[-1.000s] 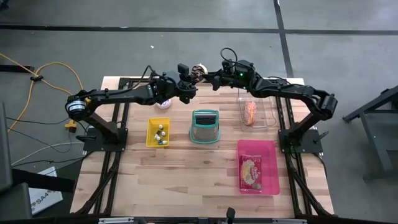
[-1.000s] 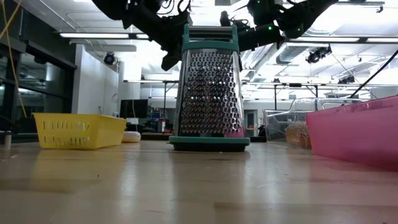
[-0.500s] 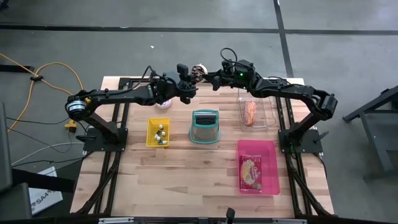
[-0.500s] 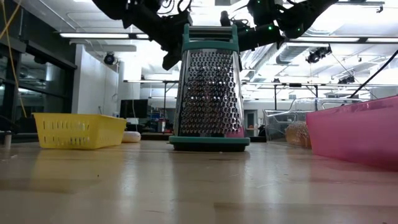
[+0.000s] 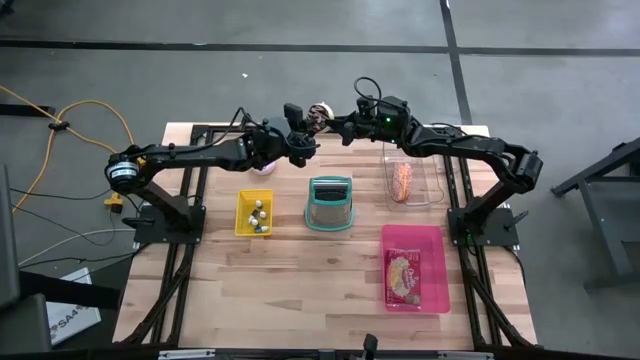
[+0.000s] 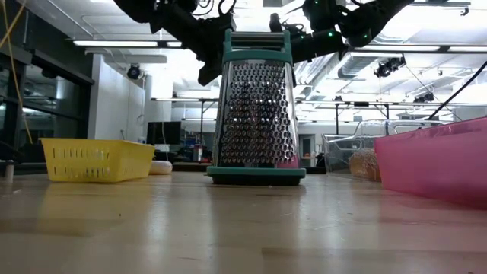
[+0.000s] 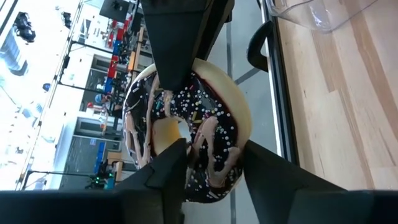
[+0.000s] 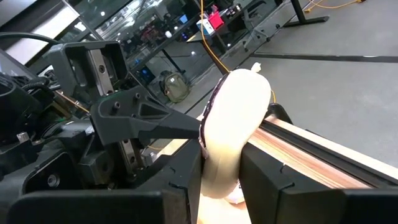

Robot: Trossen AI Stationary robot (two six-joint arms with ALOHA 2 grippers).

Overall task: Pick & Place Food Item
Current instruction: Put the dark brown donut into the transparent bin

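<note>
High view: wooden table (image 5: 300, 290) on grey floor; right pincer (image 5: 335, 124) grips doughnut (image 5: 321, 113), left pincer (image 5: 305, 137) parted.

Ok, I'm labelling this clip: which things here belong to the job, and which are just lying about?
In the job: donut, up at the table's far edge; right gripper, shut on it; left gripper, at it too.
Lying about: grater, yellow basket, clear container, pink tray.
</note>
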